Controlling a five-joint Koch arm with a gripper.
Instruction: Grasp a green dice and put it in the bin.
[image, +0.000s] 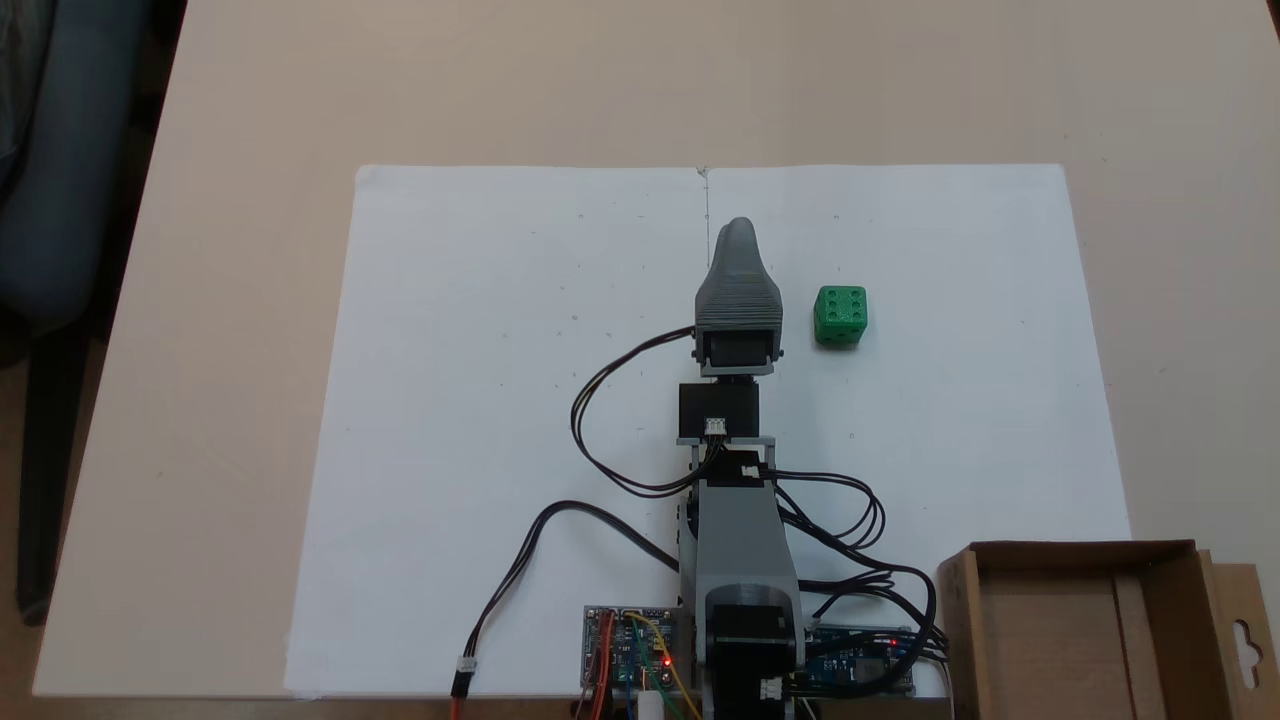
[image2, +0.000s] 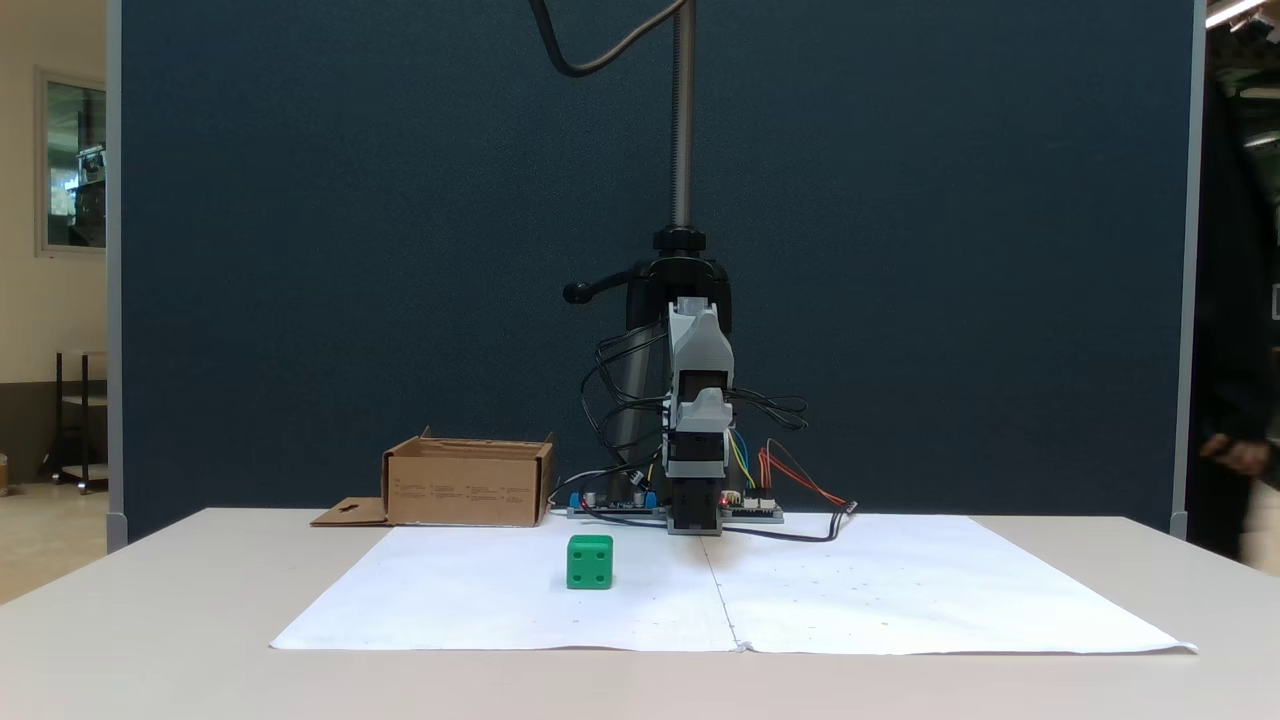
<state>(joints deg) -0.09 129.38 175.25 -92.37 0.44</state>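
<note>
The green dice (image: 840, 316) sits on white paper, a short way to the right of my gripper (image: 738, 232) in a fixed view, with its six-pip face up. Seen from the front, the dice (image2: 589, 562) lies left of and nearer than the gripper (image2: 702, 400), which hangs above the table. The grey jaws taper to a single tip and nothing shows between them. The bin (image: 1060, 552), a brown cardboard box, stands at the lower right beside the arm's base. From the front, the bin (image2: 468, 485) is at the back left.
White paper sheets (image: 500, 350) cover the middle of the beige table. Circuit boards (image: 630, 645) and looping black cables lie around the arm's base. The bin's slotted flap (image: 1245, 640) lies flat beside it. A person's hand (image2: 1235, 455) shows at the right edge.
</note>
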